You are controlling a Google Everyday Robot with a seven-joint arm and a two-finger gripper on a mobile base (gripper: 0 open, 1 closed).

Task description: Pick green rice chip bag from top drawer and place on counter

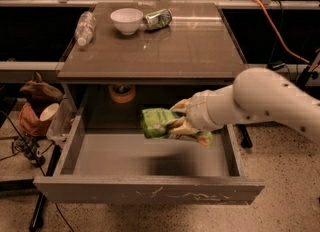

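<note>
Drawer below, green bag inside tool

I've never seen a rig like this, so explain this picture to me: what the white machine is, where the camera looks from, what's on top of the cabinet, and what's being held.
The thick white tube coming in from the right is a robot arm. At its tip is the gripper, a clamp with two fingers, and it hangs over the open top drawer. There is only one camera. It looks down from in front of the drawer, and where it is mounted is not on record. The fingers are shut on the green rice chip bag, holding it off the drawer's floor. On the counter, toward its far left, sit a white bowl, a green can on its side and a clear plastic bottle.
</note>
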